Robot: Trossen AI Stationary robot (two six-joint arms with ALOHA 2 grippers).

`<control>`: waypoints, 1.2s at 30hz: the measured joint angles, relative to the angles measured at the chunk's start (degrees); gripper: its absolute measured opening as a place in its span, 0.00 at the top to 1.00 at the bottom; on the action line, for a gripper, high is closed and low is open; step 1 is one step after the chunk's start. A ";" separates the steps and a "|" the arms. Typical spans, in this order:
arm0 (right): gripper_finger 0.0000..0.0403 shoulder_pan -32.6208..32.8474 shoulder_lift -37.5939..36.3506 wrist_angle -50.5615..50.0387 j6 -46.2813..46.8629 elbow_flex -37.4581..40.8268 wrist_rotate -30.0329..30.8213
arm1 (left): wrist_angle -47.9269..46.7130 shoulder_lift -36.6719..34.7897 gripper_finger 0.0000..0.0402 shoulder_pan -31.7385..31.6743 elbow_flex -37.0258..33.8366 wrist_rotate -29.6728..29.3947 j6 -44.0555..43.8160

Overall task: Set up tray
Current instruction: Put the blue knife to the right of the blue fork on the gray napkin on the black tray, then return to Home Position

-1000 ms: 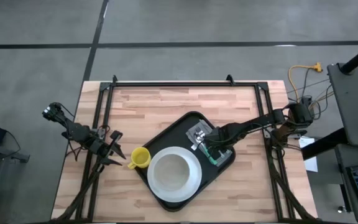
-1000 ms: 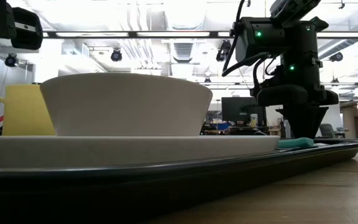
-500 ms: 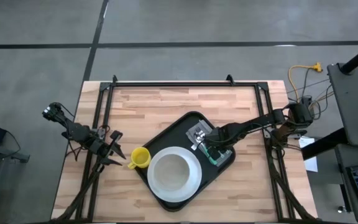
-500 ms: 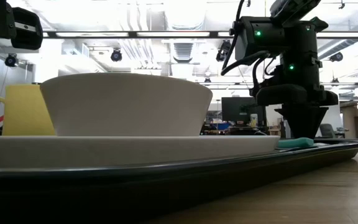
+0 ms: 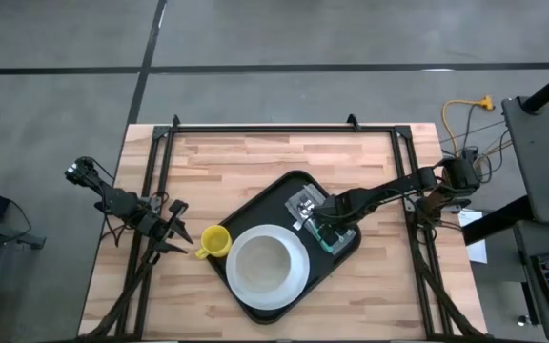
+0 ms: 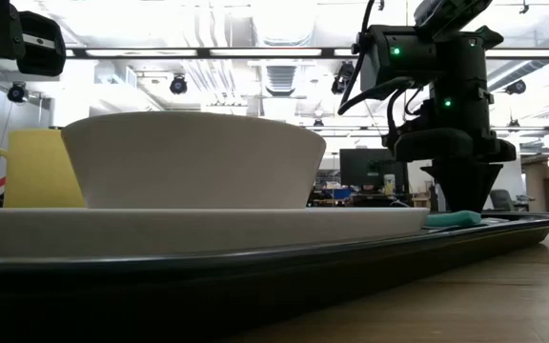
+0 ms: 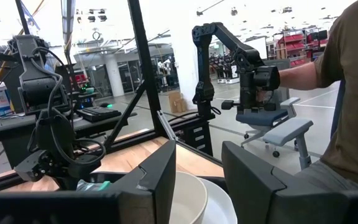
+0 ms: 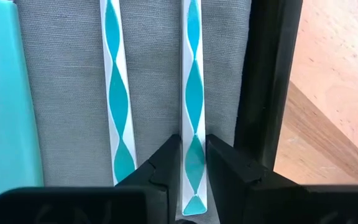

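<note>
The black tray (image 5: pixel 273 196) lies slantwise on the wooden table. It bears a white plate (image 5: pixel 298 276) with a white bowl (image 5: pixel 263 263) on it. A grey napkin (image 8: pixel 148 68) on the tray's right part carries a plain teal handle (image 8: pixel 5 106) and two teal-and-white patterned handles (image 8: pixel 115 93). My right gripper (image 8: pixel 193 163) points down at the napkin, its fingers a little apart on either side of the right-hand patterned handle (image 8: pixel 193 87). A yellow cup (image 5: pixel 214 241) stands by the tray's left edge. Beside it, my left gripper (image 5: pixel 174 233) waits open. My right gripper comes from above, pointing down, with one fingertip (image 8: pixel 166 163) close on each side of the patterned handle's lower part (image 8: pixel 194 146), across its length. I cannot tell whether they touch it. The handle lies flat on the napkin.
Black frame bars (image 5: pixel 255 128) run along the table's far, left and right sides. Bare wood (image 5: pixel 227 162) shows beyond the tray and right of it (image 5: pixel 379 257). A person (image 7: pixel 353 93) sits beyond the table in the left wrist view.
</note>
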State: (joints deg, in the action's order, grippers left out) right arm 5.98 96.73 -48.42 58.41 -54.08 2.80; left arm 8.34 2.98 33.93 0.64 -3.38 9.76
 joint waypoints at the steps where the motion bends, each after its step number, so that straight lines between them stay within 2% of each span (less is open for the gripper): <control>1: 0.83 0.00 0.00 0.00 0.04 0.00 0.03 | -0.01 0.00 0.71 0.01 -0.02 0.01 0.00; 23: 0.63 0.00 -0.44 -0.27 1.16 -0.02 0.18 | 0.00 0.00 0.71 0.02 -0.02 0.00 0.00; 30: 0.61 -0.63 -3.53 -0.66 0.91 -0.02 0.37 | -0.02 0.00 0.71 0.00 -0.02 0.00 0.00; 36: 0.63 -1.01 -7.18 -0.45 -3.57 -0.02 2.26 | -0.02 -0.01 0.71 0.02 0.00 0.01 -0.01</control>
State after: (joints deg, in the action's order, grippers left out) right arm 4.97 89.55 -48.87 54.84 -54.11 5.06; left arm 8.32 2.97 33.95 0.64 -3.36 9.75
